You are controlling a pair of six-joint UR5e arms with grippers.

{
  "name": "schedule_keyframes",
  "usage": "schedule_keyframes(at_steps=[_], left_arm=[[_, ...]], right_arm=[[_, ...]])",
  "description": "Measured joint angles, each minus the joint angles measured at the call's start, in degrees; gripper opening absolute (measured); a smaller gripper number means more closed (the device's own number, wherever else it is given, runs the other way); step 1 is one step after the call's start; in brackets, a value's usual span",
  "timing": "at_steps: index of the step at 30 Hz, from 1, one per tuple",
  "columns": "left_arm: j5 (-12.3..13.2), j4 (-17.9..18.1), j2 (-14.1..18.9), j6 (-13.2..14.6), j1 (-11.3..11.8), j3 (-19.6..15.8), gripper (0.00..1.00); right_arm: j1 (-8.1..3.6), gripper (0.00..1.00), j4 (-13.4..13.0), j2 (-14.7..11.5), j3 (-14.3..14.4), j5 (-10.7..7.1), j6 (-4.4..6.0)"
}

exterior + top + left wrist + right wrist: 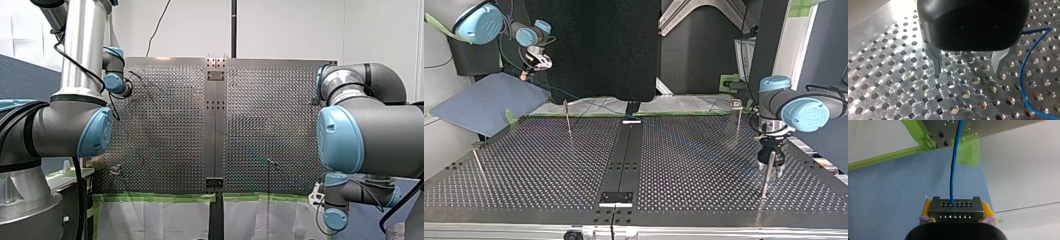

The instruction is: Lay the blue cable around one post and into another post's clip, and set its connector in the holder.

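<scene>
Two claws, two jobs. Right claw [956,214] is pinched on the connector [956,207], with a yellow pad [927,208] on either flank. The cable [954,170] leaves the block's face straight ahead of it, toward the bench [1003,123] edge. In the top view this claw hangs clear of the bench, beyond its edge, and the cable slants down onto the plate and runs across toward the other arm.

Left claw [968,68] is spread and holds nothing. Its metal fingers [935,60] hover just over the holes, and the cable curves past just beside one finger, not between them. In the top view a post [765,181] stands right at this claw, just in front of it; whether they touch I cannot tell.

I judge the routing barely begun: no loop round any post, nothing clipped, connector not yet set down. Next, the cable wants drawing round that post. That calls for the right claw to keep the line taut while the left closes on, or guides, the run beside it.
</scene>
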Motion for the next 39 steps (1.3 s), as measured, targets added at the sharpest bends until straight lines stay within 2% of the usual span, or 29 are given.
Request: schedule_keyframes(at_steps=[4,7,9,11,16,20,27,32,36,39], left_arm=[[0.07,0.03,0.00,0.00,0.00,0.00,1.00],[0.08,0.04,0.00,0.00,0.00,0.00,1.00],[0.09,0.04,0.00,0.00,0.00,0.00,1.00],[0.09,0.04,0.00,0.00,0.00,0.01,1.00],[0.09,0.04,0.00,0.00,0.00,0.00,1.00],[0.09,0.04,0.00,0.00,0.00,0.00,1.00],[-0.05,0.04,0.00,0.00,0.00,0.00,1.00],[-0.15,0.04,0.00,0.00,0.00,0.00,1.00],[-0.17,0.04,0.00,0.00,0.00,0.00,1.00],[-0.17,-0.01,0.00,0.00,0.00,0.00,1.00]], right_arm=[[0.58,0.25,-0.57,-0.26,-0.02,-2.06,-2.62],[1.33,0.25,-0.53,-1.39,0.00,-3.76,-4.32],[1.98,0.25,-0.28,-2.21,0.01,-4.27,-4.96],[2.89,0.25,0.16,-3.23,0.01,-4.07,-5.35],[5.69,0.25,1.68,-6.13,0.03,-2.50,-5.22],[6.93,0.25,3.58,-8.41,0.02,-1.80,-4.84],[7.66,0.25,6.23,-12.69,0.22,-0.35,-3.41],[7.95,0.25,5.02,-15.78,2.11,-0.01,-2.88],[7.97,0.25,3.22,-17.42,3.37,-1.00,-2.68],[7.99,0.25,3.32,-17.76,3.66,-2.61,-3.02]])
